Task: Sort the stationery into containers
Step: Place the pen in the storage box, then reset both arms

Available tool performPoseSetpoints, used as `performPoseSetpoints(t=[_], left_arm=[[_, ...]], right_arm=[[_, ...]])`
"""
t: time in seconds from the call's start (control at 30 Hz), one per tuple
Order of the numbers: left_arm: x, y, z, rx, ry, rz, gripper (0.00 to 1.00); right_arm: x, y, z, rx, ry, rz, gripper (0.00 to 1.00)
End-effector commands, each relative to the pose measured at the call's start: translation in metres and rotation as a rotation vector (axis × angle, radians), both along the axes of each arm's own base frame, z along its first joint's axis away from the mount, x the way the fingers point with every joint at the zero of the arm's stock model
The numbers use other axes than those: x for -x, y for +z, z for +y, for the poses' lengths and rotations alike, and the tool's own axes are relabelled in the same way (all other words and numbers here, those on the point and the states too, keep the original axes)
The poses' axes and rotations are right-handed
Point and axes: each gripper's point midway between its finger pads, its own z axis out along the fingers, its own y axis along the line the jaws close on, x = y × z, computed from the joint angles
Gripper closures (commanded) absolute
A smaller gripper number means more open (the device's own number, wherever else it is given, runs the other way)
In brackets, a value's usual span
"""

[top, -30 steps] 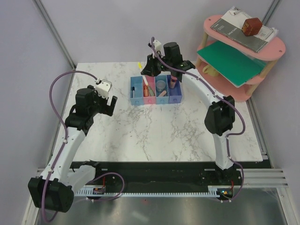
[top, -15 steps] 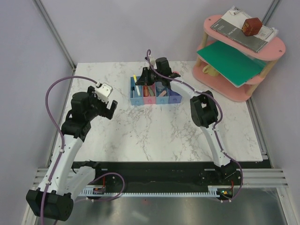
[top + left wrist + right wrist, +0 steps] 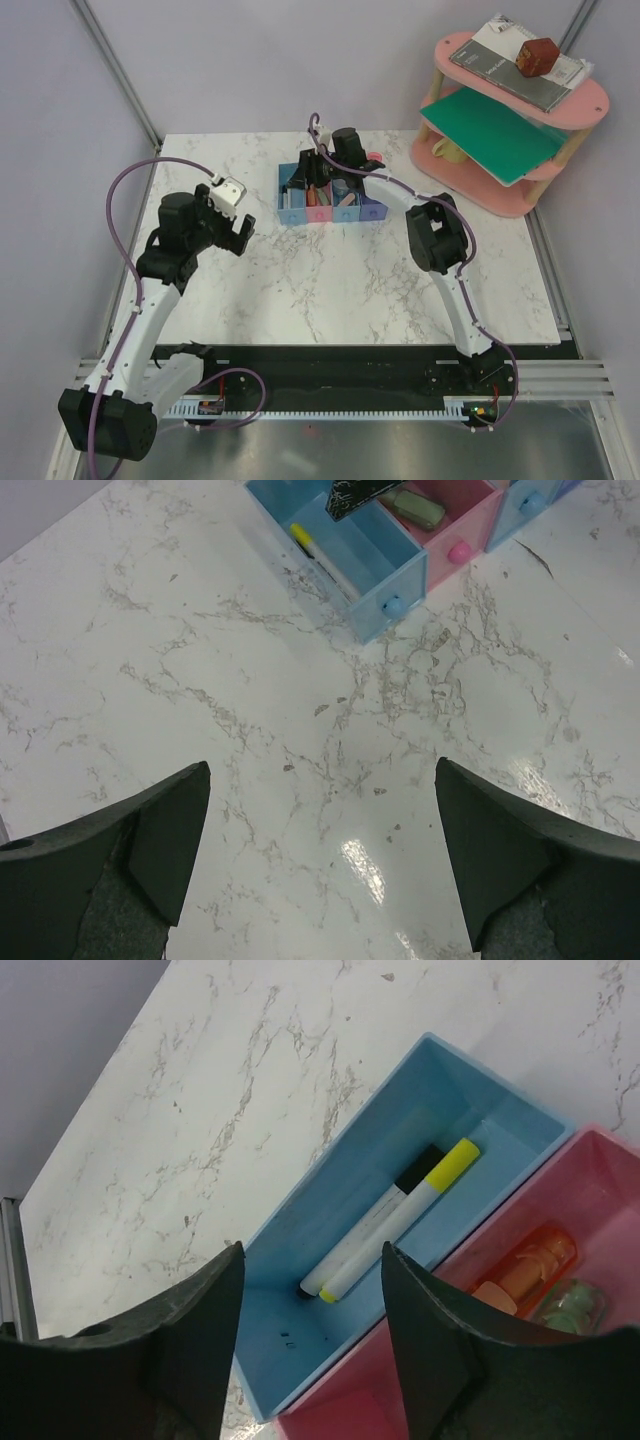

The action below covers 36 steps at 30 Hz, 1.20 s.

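Row of bins point(image 3: 332, 203) at bench point(image 3: 330, 290) far edge: pen point(image 3: 360, 1235), marker point(image 3: 450, 1165) in blue bin point(image 3: 340, 1190), bottles point(image 3: 525, 1265) in pink bin point(image 3: 600, 1180); right claw point(image 3: 312, 1260) parted, empty, above; left claw point(image 3: 322, 770) wide, empty; sorting seemingly near done.

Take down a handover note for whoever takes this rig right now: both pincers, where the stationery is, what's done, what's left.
Left pincer: open, empty, above the bare marble table.
Right pincer: open, empty, over the light blue bin.
Done: black-white pen and yellow-tipped marker lie in that bin; orange bottle and pale green bottle in the pink bin.
Left: remaining two bins are partly hidden by the right arm; check them and the table behind for strays.
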Motion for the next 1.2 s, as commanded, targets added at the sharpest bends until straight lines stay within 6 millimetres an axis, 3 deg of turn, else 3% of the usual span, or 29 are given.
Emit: performPoseSetpoints(t=[0.0,0.07,0.1,0.13,0.23,0.27,0.37,0.4,0.43,0.47,0.5,0.53,0.57,0.6,0.67,0.73,0.77,0.8,1.17], left_arm=[[0.002,0.006,-0.005,0.010,-0.022,0.013,0.00],[0.001,0.014,-0.001,0.005,0.006,0.027,0.00],[0.004,0.011,0.000,0.003,0.013,0.060,0.00],[0.003,0.019,0.001,0.009,0.022,0.052,0.00],[0.006,0.032,0.005,0.055,0.087,0.039,0.00],[0.006,0.036,0.008,0.068,0.118,0.032,0.00],[0.011,0.051,0.015,0.078,0.155,-0.015,0.00],[0.012,0.054,0.015,0.078,0.155,-0.025,0.00],[0.013,0.057,0.015,0.078,0.155,-0.033,0.00],[0.015,0.063,0.015,0.082,0.147,-0.053,0.00],[0.016,0.067,0.015,0.087,0.145,-0.060,0.00],[0.017,0.071,0.013,0.107,0.148,-0.067,0.00],[0.019,0.074,0.011,0.122,0.139,-0.071,0.00],[0.019,0.079,0.010,0.137,0.141,-0.076,0.00],[0.021,0.084,0.006,0.177,0.131,-0.081,0.00],[0.024,0.083,0.004,0.203,0.124,-0.075,0.00],[0.025,0.083,0.004,0.205,0.125,-0.077,0.00],[0.027,0.079,0.004,0.206,0.124,-0.072,0.00],[0.032,0.074,-0.001,0.235,0.107,-0.061,0.00]], right_arm=[[0.004,0.055,-0.017,0.056,-0.003,-0.123,0.31],[0.013,0.062,-0.029,0.144,0.010,-0.147,0.24],[0.017,0.086,-0.034,0.155,0.021,-0.190,0.14],[0.023,0.093,-0.039,0.198,0.050,-0.235,0.02],[0.050,0.113,-0.071,0.325,0.059,-0.244,0.02],[0.063,0.126,-0.091,0.395,0.051,-0.267,0.02],[0.092,0.120,-0.126,0.531,0.059,-0.244,0.02],[0.107,0.122,-0.152,0.614,0.035,-0.244,0.02],[0.115,0.124,-0.166,0.648,0.020,-0.245,0.02],[0.129,0.143,-0.182,0.670,-0.009,-0.280,0.02],[0.135,0.135,-0.203,0.740,-0.050,-0.272,0.02],[0.140,0.140,-0.214,0.761,-0.076,-0.286,0.02],[0.153,0.166,-0.227,0.744,-0.118,-0.341,0.02],[0.163,0.160,-0.238,0.760,-0.122,-0.334,0.02],[0.180,0.184,-0.256,0.723,-0.178,-0.385,0.02],[0.189,0.181,-0.273,0.728,-0.201,-0.376,0.02],[0.196,0.189,-0.282,0.722,-0.224,-0.405,0.02],[0.199,0.180,-0.286,0.735,-0.219,-0.392,0.02],[0.212,0.180,-0.293,0.700,-0.261,-0.417,0.02]])
